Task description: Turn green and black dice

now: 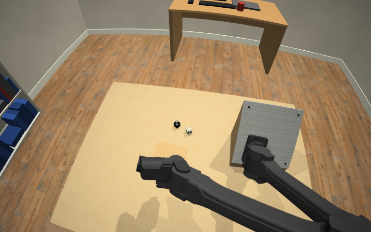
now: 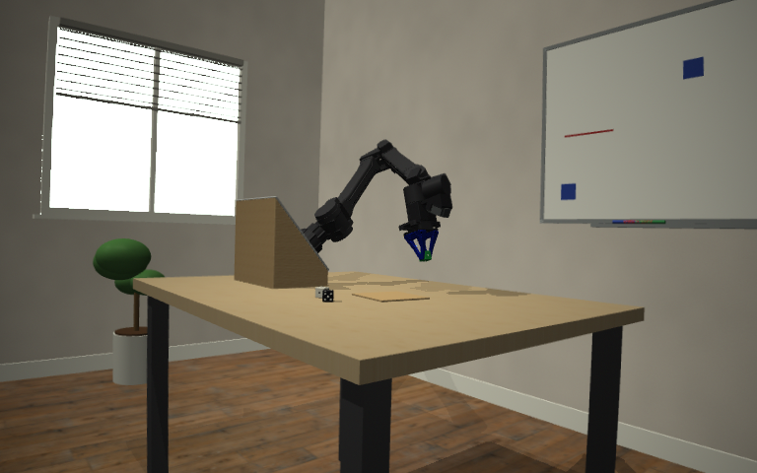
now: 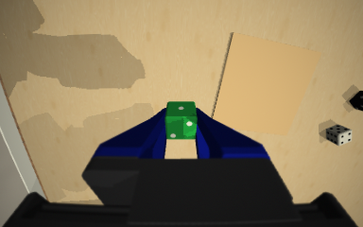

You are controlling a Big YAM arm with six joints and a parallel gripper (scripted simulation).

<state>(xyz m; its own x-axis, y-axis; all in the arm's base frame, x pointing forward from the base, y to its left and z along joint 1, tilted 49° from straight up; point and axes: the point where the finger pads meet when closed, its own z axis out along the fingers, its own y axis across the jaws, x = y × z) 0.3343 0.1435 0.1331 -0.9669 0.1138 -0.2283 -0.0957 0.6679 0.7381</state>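
My gripper (image 3: 181, 113) has blue fingers and is shut on the green die (image 3: 181, 120). It hangs well above the table, beside the near edge of the mat (image 3: 266, 81); this also shows in the exterior view (image 2: 425, 254). The mat is a thin tan square lying flat on the table (image 1: 171, 143) (image 2: 390, 290). The black die (image 1: 177, 123) and the white die (image 1: 188, 130) sit side by side on the table beyond the mat, off it. In the wrist view the white die (image 3: 338, 134) is at the right and the black die (image 3: 357, 100) is cut by the edge.
A wedge-shaped block with a grey sloped face (image 1: 266, 134) carries the arm's base at the table's right. In the top view the arm's links hide the gripper and part of the table's near side.
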